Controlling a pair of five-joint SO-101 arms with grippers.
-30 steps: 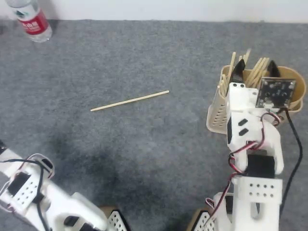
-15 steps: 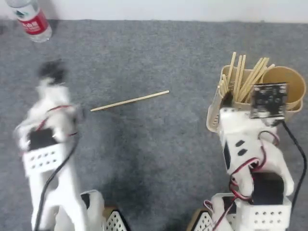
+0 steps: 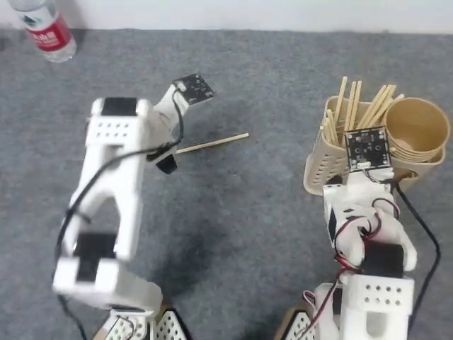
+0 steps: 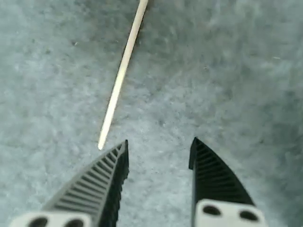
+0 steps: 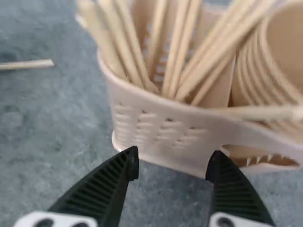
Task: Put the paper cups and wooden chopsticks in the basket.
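Carpet (image 3: 269, 212) lies open around the chopstick (image 4: 120, 78), its end beside the left gripper (image 4: 159, 141); right gripper (image 5: 173, 151) faces the basket (image 5: 161, 127) wall; both jaws apart.

The loose chopstick (image 4: 120, 80) is cut off by the picture's edge ahead of the left claw (image 4: 158, 144). Seen from above, its end nearest that claw is covered by the arm. Beyond the right claw (image 5: 173, 158), the basket (image 5: 161, 127) and the paper cups (image 5: 279, 61) are cropped, and the cups cannot be counted.
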